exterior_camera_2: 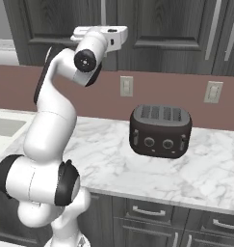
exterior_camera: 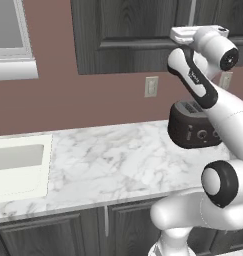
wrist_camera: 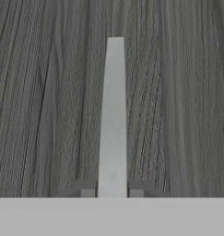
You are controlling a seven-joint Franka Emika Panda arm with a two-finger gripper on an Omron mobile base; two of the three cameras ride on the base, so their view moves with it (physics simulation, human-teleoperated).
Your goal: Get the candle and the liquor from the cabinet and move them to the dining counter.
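The dark grey wall cabinet (exterior_camera: 123, 30) (exterior_camera_2: 162, 29) (wrist_camera: 39, 92) hangs above the worktop with its door closed. Its long silver bar handle (wrist_camera: 114, 115) (exterior_camera: 192, 12) (exterior_camera_2: 103, 12) runs straight up the middle of the hand view. My gripper (wrist_camera: 112, 191) is raised to the door, and its two dark fingertips (wrist_camera: 88, 191) press against either side of the handle's lower end. From the base views my white hand (exterior_camera: 193, 35) (exterior_camera_2: 109, 36) is at the lower part of the handle. The candle and the liquor are hidden. The dining counter is out of view.
A dark toaster (exterior_camera: 193, 125) (exterior_camera_2: 160, 131) stands on the marble worktop (exterior_camera: 118, 155) (exterior_camera_2: 210, 178) below my arm. A white sink (exterior_camera: 18, 165) lies at the left, under a window (exterior_camera: 8, 40). Wall outlets (exterior_camera: 151, 86) (exterior_camera_2: 126, 86) sit on the brown backsplash. Low cabinets run under the worktop.
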